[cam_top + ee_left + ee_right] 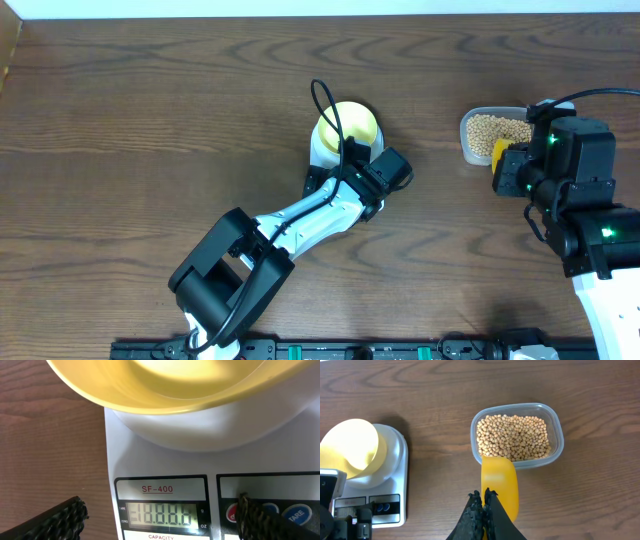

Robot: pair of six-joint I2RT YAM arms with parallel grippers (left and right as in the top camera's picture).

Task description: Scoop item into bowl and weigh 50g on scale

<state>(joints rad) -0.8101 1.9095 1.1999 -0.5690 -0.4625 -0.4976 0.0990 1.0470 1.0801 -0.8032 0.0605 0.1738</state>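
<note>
Scale (395,467) runs front-to-back, display (158,515) end (lit) nearside.

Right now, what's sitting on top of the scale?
The pale-yellow bowl rests on the scale and looks empty. The bowl covers the top of the round platform.

Bare bench (150,100) lay open from 8 to 11 o'clock of the scale (322,152), and a free strip of wood ran between the scale and the tub (468,135) at its 3 o'clock. The bowl (348,125) covered the scale's platform, while the wide-spread left tool (160,517) and its arm (300,215) blocked the 6 and 7 o'clock sides. The tub's top stood uncovered, but the scoop (499,482), pinched in the closed right tool (482,510), overhung its 6 o'clock rim.
</note>
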